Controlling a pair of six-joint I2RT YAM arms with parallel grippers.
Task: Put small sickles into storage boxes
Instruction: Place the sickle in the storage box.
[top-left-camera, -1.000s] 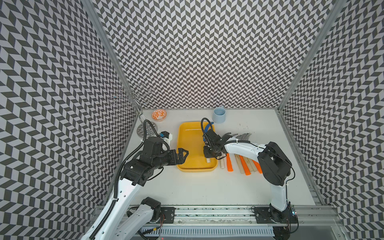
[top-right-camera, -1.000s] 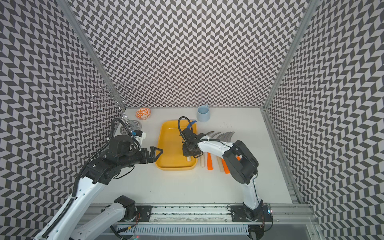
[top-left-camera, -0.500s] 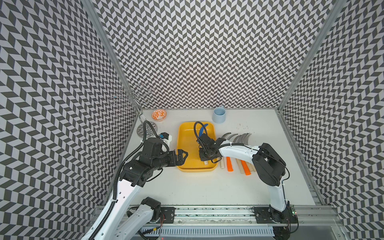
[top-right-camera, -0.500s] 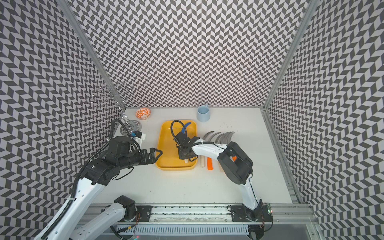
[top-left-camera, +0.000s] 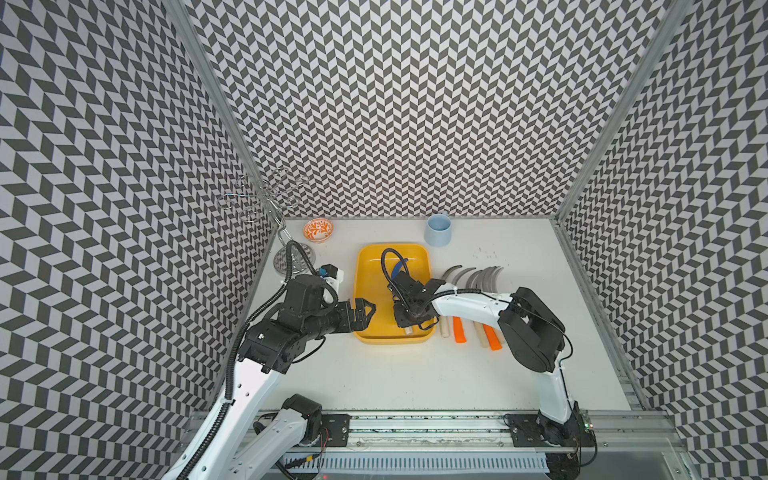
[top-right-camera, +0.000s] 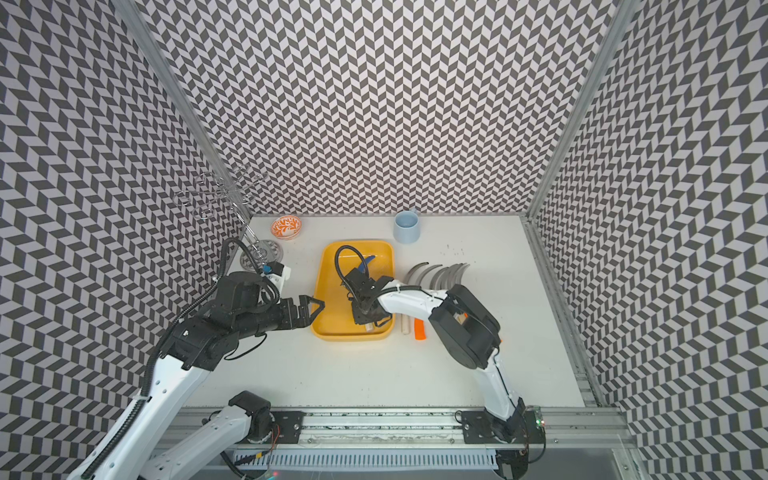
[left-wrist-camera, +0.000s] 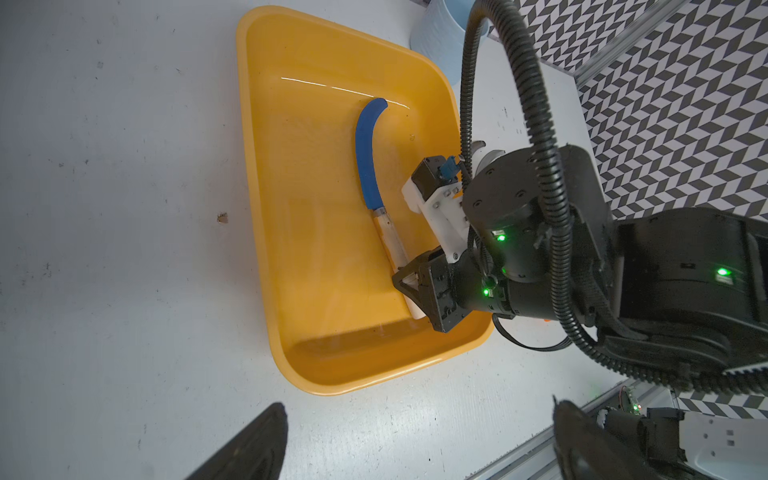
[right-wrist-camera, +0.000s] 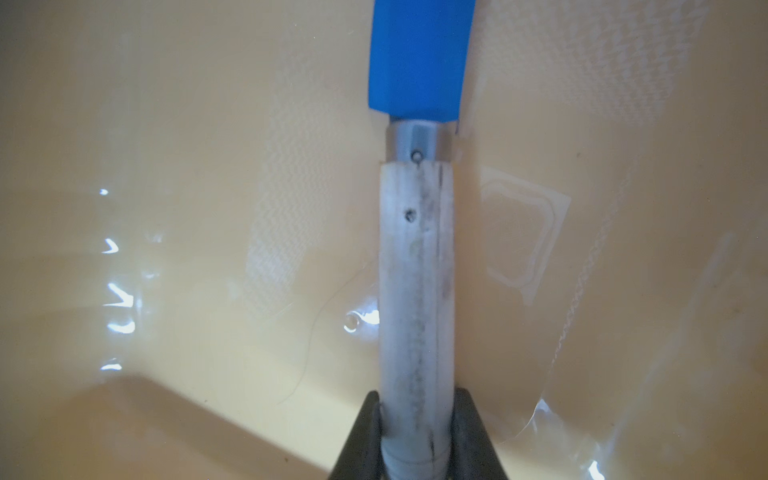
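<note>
Lying lengthwise inside the yellow tray (top-left-camera: 368, 270): a blue-bladed sickle (left-wrist-camera: 365, 158), pale handle at the near end. Fanning out just beside it: grey-bladed sickles (top-left-camera: 478, 277), handles orange or pale.

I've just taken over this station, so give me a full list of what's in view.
yellow tray: one, yellow, table centre.
blue-bladed sickle: one, blue blade, pale handle, in the tray.
loose sickles: at least four, grey blades, orange or pale handles, in a row on the table beside the tray, partly hidden by the right arm.
cup: one, pale blue, behind the tray.
bowl: one, orange-patterned, back left.
wire stand: one, silver, back left corner.
table: one, white.
left gripper: open, empty, at the tray's rim.
right gripper: shut on the sickle's handle.
</note>
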